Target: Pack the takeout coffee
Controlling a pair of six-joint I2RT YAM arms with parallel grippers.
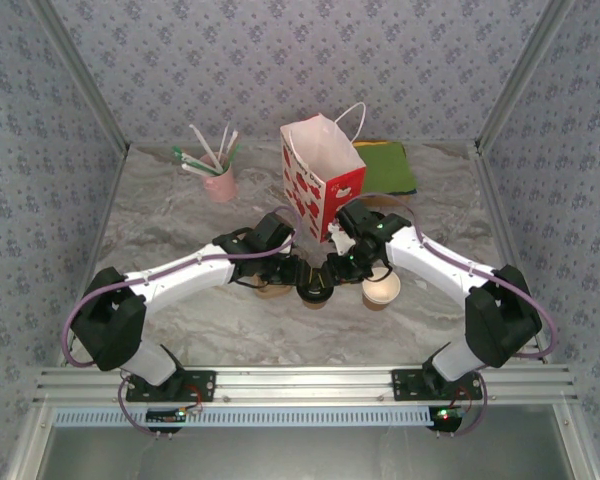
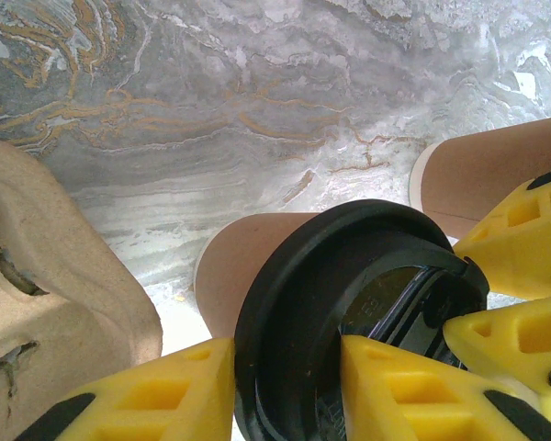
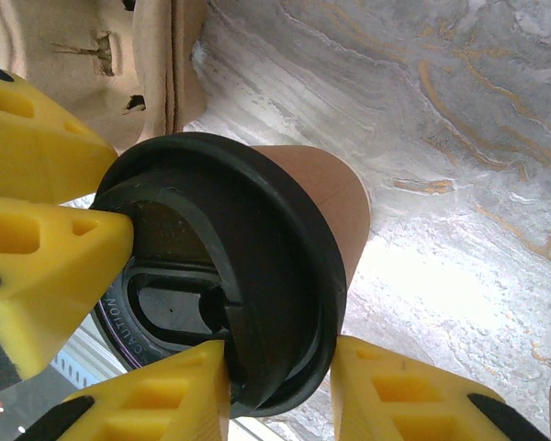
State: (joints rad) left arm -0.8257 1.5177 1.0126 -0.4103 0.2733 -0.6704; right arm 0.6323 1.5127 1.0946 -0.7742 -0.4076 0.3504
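Now, start at the left. A brown cardboard tray (image 2: pixel 46 276) lies on the table (image 1: pixel 170 230), just beside the coffee. Next comes the left gripper (image 2: pixel 266 390). Its yellow fingers are about half open. The rim of the black lid (image 3: pixel 239 230) sits between them, one finger outside the rim and one on top. It looks like a pinch.

In the middle is the takeout coffee (image 1: pixel 313 291). It stands on the table near the front, between the two grippers. Behind it stands the red and white paper bag (image 1: pixel 320 180), upright with its mouth open.

The right gripper (image 3: pixel 280 390) does the same from the other side: fingers half open, rim caught between them. Further right, an open cup (image 1: pixel 382 290) with no lid stands close by.

I think the job now is to finish pressing the lid onto the coffee and let go. Only the lid is held, so it could pop off. Let go slowly, keep the cup straight up, and steer wide of the open cup. A hold on the brown side would be safer for a later lift.
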